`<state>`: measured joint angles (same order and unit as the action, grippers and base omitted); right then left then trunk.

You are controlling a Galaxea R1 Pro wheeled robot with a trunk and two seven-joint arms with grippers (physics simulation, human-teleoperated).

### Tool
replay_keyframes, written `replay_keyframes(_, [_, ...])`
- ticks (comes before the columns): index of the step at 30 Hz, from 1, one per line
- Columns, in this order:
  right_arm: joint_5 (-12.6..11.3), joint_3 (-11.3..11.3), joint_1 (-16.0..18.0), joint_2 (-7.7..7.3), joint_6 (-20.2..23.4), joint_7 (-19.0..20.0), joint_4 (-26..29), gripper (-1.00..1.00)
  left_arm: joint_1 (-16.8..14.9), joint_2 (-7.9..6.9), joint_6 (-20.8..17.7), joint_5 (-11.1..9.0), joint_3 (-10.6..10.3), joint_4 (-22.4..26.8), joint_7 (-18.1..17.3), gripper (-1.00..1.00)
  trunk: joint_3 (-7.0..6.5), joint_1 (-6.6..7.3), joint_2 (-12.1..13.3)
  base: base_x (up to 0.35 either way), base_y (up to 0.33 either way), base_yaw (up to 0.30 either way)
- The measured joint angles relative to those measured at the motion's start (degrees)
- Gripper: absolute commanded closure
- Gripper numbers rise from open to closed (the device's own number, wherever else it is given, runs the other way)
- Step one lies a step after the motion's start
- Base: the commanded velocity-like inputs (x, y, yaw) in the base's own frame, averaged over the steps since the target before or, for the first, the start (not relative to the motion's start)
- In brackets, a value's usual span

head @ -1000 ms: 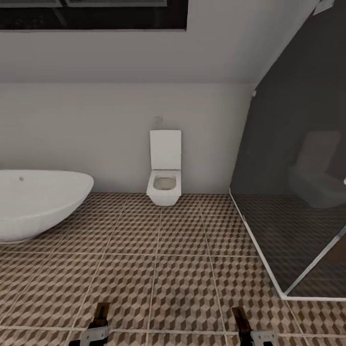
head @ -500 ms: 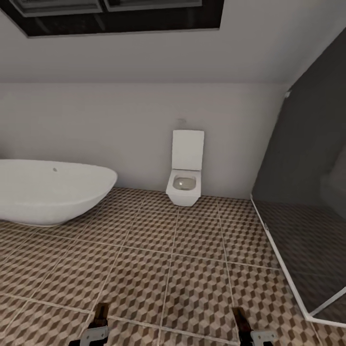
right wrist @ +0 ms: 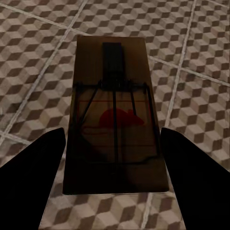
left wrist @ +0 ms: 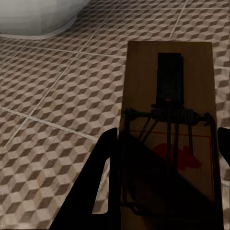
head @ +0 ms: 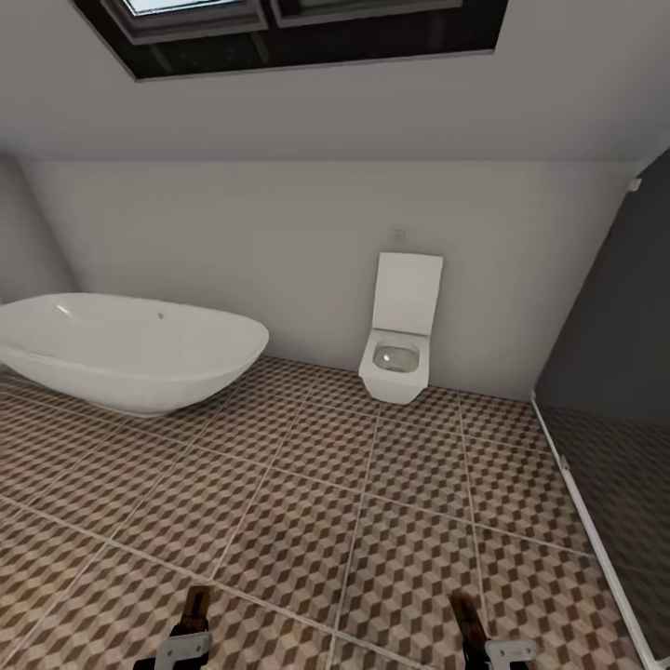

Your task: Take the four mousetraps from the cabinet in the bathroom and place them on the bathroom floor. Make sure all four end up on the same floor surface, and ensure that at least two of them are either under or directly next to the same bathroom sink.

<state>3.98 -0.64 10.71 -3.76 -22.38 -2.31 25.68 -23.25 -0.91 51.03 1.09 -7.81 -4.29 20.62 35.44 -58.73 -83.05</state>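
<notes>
**Two mousetraps carried over the patterned bathroom floor**

Head view: the toilet (head: 400,340), white and wall-hung with its lid raised, serves as the landmark. To its left, well apart, sits a white oval bathtub (head: 130,349). To its right stands the dark glass shower enclosure (head: 614,372) with a pale kerb. Above the toilet the sloped ceiling carries a dark-framed skylight (head: 298,28). The bathroom floor (head: 307,484), tiled in a brown, beige and white cube pattern, spreads from the toilet toward the camera. At the near edge, well in front of the toilet, the left gripper (head: 191,619) and the right gripper (head: 475,628) each show a brown board poking forward.

Left wrist view: the left gripper (left wrist: 165,182) is clamped on a mousetrap (left wrist: 167,110), its dark fingers (left wrist: 96,191) pressed against the board's sides. The wooden board bears wire, a coil spring and a red mark. It is held above the tiles, and the bathtub's curved base (left wrist: 38,19) lies beyond it.

Right wrist view: the right gripper (right wrist: 115,167) holds a second mousetrap (right wrist: 115,110), with dark fingers (right wrist: 33,177) flanking the board on both sides. Whether they touch its edges is hard to tell here. The tiled floor (right wrist: 201,57) lies beneath.
</notes>
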Motion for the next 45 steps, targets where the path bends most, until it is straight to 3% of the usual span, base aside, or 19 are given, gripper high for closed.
replay_keyframes(45, [0.0, 0.0, 0.0, 0.00, 0.0, 0.0, 0.0, 1.00, 0.0, 0.00, 0.0, 0.0, 0.0, 0.0, 0.0, 1.00, 0.00, 0.00, 0.0, 0.000, 0.000, 0.288])
